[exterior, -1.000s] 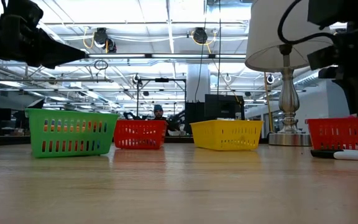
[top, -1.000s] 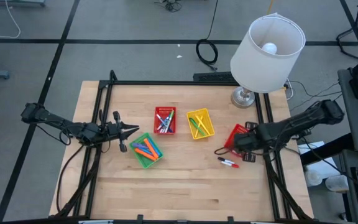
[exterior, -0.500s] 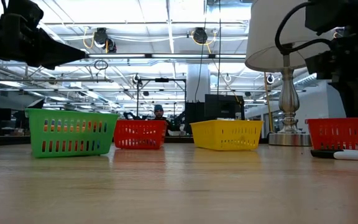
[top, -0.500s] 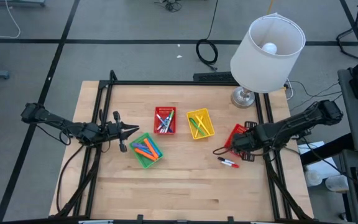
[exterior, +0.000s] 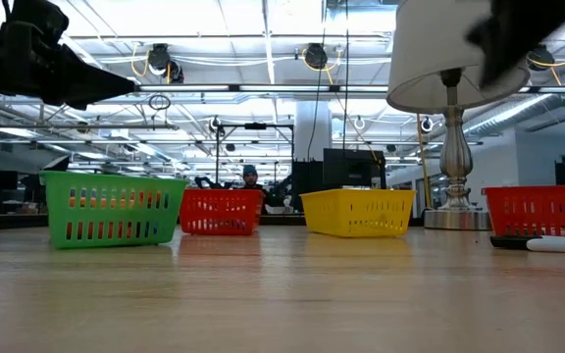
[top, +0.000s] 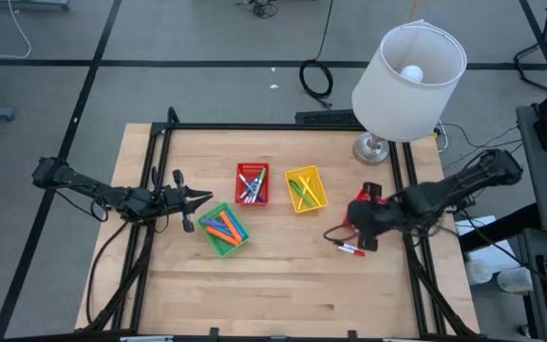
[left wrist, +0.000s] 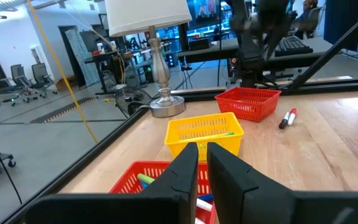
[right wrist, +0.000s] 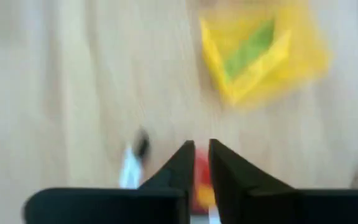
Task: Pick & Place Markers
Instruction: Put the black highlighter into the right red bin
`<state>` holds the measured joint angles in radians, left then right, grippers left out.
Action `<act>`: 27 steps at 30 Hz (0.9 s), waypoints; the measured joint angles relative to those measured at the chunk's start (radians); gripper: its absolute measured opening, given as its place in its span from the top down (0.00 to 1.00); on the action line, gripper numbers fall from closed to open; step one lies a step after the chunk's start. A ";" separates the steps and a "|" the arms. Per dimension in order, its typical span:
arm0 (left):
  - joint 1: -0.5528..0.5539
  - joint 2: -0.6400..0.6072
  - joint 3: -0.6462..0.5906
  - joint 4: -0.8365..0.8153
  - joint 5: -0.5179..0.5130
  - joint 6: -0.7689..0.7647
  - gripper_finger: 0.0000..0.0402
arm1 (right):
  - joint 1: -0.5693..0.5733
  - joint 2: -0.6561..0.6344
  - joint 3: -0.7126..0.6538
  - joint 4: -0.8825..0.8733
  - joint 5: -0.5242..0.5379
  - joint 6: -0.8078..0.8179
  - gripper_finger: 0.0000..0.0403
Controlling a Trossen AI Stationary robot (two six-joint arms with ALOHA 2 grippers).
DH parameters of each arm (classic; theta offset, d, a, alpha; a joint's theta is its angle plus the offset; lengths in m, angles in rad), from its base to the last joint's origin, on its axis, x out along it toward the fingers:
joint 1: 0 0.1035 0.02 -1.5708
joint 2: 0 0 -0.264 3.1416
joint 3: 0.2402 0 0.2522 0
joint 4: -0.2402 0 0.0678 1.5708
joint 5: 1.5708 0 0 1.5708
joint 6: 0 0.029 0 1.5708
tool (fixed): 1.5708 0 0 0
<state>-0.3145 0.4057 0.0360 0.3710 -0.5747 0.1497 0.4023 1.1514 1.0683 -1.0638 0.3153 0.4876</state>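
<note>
Four mesh baskets on the table (top: 283,294), taken here from the lamp (top: 408,71) at the far right corner. Directly in front of the lamp's base, a red basket (left wrist: 248,101); toward the table's middle from the lamp, a yellow basket (top: 305,188) with green and yellow markers; past that, a second red basket (top: 252,183) with pale ones; farthest from the lamp, a green basket (top: 222,229) with orange and blue ones. Two loose markers (top: 350,249) on the bare wood, in front of the lamp-side red basket and just off its near edge — one dark, one white with a red cap.

Right gripper (top: 361,228) raised over that spot, between the lamp-side basket and the loose pair; fingers (right wrist: 181,163) nearly together with a thin gap, red showing in it, though whether anything is clamped cannot be told. Left gripper (top: 198,199) parked beside the green basket, well away from the lamp, fingers (left wrist: 185,168) nearly together on nothing.

Step in hand, by appearance: picking up a loose marker. Next move calls for a confirmed grip, a clean lift, then carriage to a matching basket — likely a red one.
</note>
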 joint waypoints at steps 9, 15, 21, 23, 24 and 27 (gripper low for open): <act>0.000 0.000 0.000 0.008 0.000 -0.041 0.89 | 0.274 -0.002 0.066 0.621 0.235 -0.368 0.97; 0.000 0.000 0.000 0.053 0.005 -0.081 0.89 | 0.360 -0.001 -0.123 0.986 0.234 -0.500 0.99; 0.000 0.000 0.000 0.053 0.005 -0.064 0.89 | 0.378 -0.001 -0.400 1.418 0.238 -0.569 0.99; 0.000 0.000 0.000 0.053 0.006 -0.044 0.89 | 0.378 -0.001 -0.505 1.599 0.238 -0.610 1.00; 0.000 0.000 0.000 0.053 0.006 -0.035 0.89 | 0.377 -0.001 -0.554 1.679 0.238 -0.622 1.00; 0.000 0.000 0.004 0.051 0.015 -0.019 0.89 | 0.376 -0.007 -0.681 1.870 0.247 -0.633 1.00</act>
<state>-0.3145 0.4057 0.0401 0.4217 -0.5595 0.1305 0.7784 1.1446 0.3875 0.8066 0.5620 -0.1454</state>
